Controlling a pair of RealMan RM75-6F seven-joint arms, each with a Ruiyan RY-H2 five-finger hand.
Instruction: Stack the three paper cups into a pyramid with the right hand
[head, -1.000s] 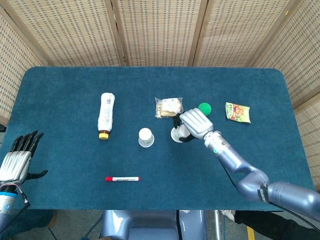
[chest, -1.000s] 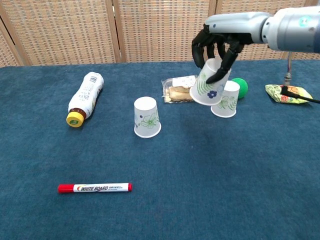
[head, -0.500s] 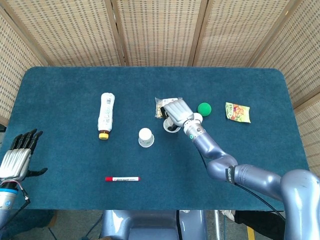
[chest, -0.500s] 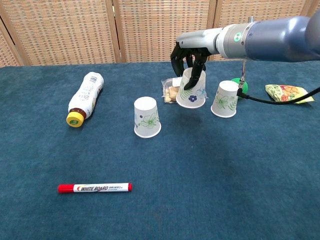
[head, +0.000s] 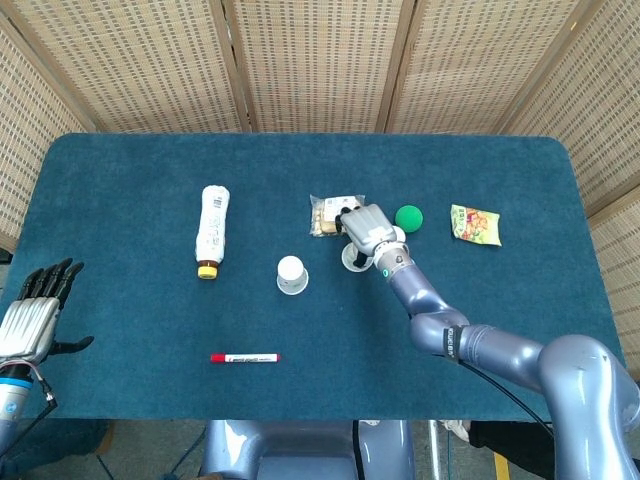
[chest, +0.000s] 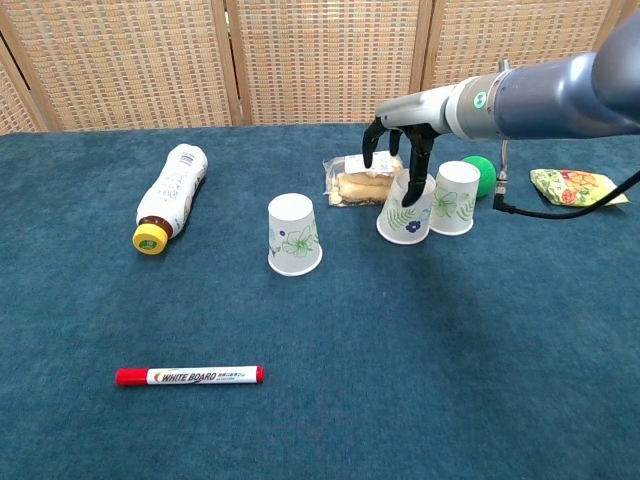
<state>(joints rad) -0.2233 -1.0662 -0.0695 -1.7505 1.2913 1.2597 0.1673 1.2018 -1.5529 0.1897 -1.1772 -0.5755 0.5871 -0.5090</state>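
Blue table (chest: 500, 380): cups (chest: 294, 235), marker (chest: 190, 376), bottle (chest: 170, 196).

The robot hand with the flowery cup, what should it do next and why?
Probably let go. The right hand has set its paper cup upside down beside the second cup, making the base. Then it can fetch the lone cup for the top.
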